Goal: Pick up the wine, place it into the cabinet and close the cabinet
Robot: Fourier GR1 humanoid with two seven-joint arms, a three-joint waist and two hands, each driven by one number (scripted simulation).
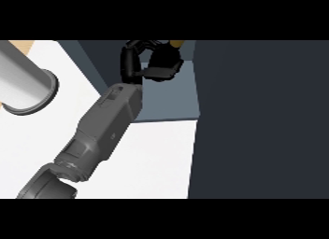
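From the head view, I have one forearm [102,133] running up toward twelve o'clock, its hand [157,60] curled inside the open cabinet [171,100], apparently to set the wine down there. A gold tip at the hand's one o'clock may be the wine [175,43]; whether the fingers clamp it, I cannot tell.

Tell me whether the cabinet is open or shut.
Open: the cabinet shows its inner floor, and the hand reaches inside.

White worktop [160,154], dark navy cabinet [264,116], grey forearm [105,126] ending in a black hand [160,63], and a pale grey cylinder [15,77].
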